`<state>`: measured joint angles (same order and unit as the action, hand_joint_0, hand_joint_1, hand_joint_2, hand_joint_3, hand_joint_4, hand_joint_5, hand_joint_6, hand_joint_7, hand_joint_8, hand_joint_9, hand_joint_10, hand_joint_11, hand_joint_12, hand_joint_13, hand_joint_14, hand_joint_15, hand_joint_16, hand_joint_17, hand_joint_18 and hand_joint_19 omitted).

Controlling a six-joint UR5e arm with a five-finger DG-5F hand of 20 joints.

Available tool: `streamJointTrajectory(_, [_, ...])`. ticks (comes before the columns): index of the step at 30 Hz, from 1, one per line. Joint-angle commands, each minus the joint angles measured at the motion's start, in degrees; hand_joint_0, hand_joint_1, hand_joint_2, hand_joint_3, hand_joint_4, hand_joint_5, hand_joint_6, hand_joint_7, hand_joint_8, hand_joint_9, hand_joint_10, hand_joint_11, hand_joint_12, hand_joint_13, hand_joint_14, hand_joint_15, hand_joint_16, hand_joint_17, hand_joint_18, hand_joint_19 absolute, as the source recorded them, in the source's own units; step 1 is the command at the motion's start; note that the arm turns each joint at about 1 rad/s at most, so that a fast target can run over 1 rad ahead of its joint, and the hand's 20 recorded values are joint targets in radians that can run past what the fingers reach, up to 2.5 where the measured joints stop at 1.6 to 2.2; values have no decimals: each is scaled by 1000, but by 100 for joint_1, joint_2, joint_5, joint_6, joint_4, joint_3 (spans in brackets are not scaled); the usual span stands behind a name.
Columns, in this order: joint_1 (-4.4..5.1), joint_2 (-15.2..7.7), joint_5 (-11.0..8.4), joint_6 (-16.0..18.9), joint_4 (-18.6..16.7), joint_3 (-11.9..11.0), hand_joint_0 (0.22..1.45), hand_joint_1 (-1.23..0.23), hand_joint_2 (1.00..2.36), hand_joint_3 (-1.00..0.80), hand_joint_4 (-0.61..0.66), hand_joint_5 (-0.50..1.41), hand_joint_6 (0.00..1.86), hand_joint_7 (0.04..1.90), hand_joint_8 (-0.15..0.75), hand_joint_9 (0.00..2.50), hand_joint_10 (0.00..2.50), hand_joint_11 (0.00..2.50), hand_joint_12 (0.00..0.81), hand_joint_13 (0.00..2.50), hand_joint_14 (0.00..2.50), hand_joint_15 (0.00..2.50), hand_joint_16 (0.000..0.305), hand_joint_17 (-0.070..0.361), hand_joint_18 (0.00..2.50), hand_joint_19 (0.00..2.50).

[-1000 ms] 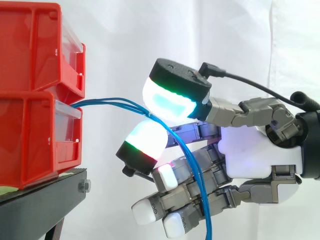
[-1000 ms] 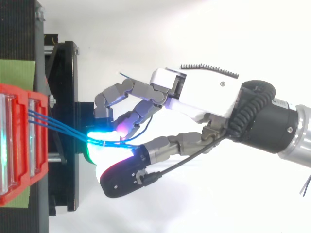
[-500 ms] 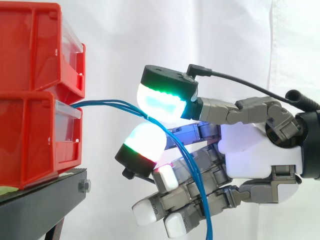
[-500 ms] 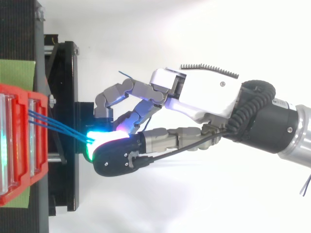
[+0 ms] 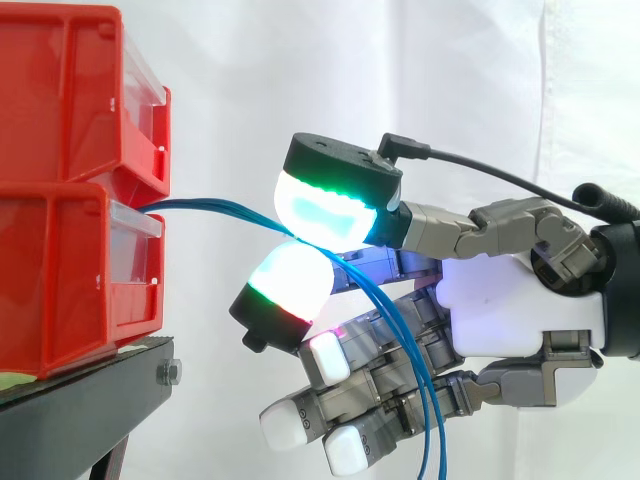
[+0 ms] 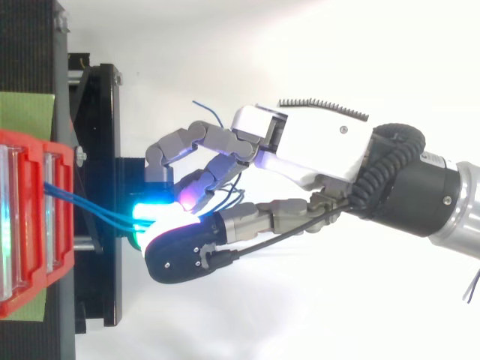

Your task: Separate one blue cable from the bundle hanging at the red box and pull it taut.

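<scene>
Since the blue cables (image 5: 215,207) stay nearly level as they leave the red box (image 5: 60,270), the hand (image 5: 510,310) sits just beside the box, thumb and one finger curled so their pads (image 5: 325,210) pinch the strands. Beyond the pinch, away from the box, they droop across the other fingers. Can't tell if one strand or several is clamped, so I'd guess the separating isn't done yet.

Glossy red plastic bins (image 5: 70,190), matt black metal stand (image 5: 90,410), white cloth curtain (image 5: 480,80).
</scene>
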<state>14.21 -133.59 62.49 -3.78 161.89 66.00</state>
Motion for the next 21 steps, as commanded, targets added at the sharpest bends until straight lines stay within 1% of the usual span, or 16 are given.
streamJointTrajectory(1, [-6,0,0,0,0,0,798,-864,1000,-500,-69,-204,935,1229,277,1005,24,781,316,786,15,369,41,93,740,489])
streamJointTrajectory(2, [-6,0,0,9,0,0,789,-874,1000,-500,-52,-204,935,1222,275,1006,23,787,316,784,15,372,41,93,741,491])
streamJointTrajectory(3, [-6,0,0,9,0,0,732,-885,1000,-500,1,-196,931,1179,276,1001,24,787,315,781,15,371,41,93,735,502])
streamJointTrajectory(4, [-6,0,0,9,0,0,698,-886,1000,-500,27,-193,930,1130,278,1004,22,787,316,778,15,371,41,93,733,502])
streamJointTrajectory(5, [-6,0,0,9,0,0,692,-882,1000,-500,40,-189,928,1104,278,1005,22,789,316,777,17,380,41,93,731,503])
streamJointTrajectory(7, [-6,0,9,18,0,0,569,-869,1000,-500,70,-187,928,1067,288,1002,23,781,324,776,15,386,43,96,729,522])
streamJointTrajectory(8, [-15,0,9,18,0,0,545,-859,1000,-500,76,-186,925,1064,294,1009,21,785,331,779,15,384,44,99,731,526])
streamJointTrajectory(9, [-24,0,9,26,0,0,505,-835,1000,-500,93,-184,918,1061,300,1013,22,775,346,777,15,381,47,105,741,527])
streamJointTrajectory(11, [-41,0,9,35,0,0,467,-780,1000,-500,113,-182,909,1048,318,1014,22,762,361,778,16,377,51,114,759,532])
streamJointTrajectory(12, [-41,0,0,35,0,0,454,-707,1000,-500,118,-181,906,1030,320,1010,22,759,366,784,15,383,52,117,769,534])
streamJointTrajectory(13, [-41,0,9,44,0,0,452,-678,1000,-500,119,-181,904,1026,322,1011,22,760,371,784,15,378,53,119,771,533])
streamJointTrajectory(15, [-50,0,0,35,0,0,465,-572,1000,-500,121,-181,898,1015,324,1017,21,749,369,784,15,377,53,119,772,546])
streamJointTrajectory(16, [-50,0,0,44,0,0,472,-553,1000,-500,121,-181,894,1022,321,1019,21,753,368,783,14,381,52,118,768,550])
streamJointTrajectory(18, [-59,0,9,35,0,0,534,-461,1000,-500,102,-182,887,1021,307,1019,23,758,349,771,15,390,48,109,743,571])
streamJointTrajectory(21, [-59,0,0,26,0,0,608,-462,1000,-500,91,-180,878,1081,299,1014,22,757,339,771,15,397,46,104,732,594])
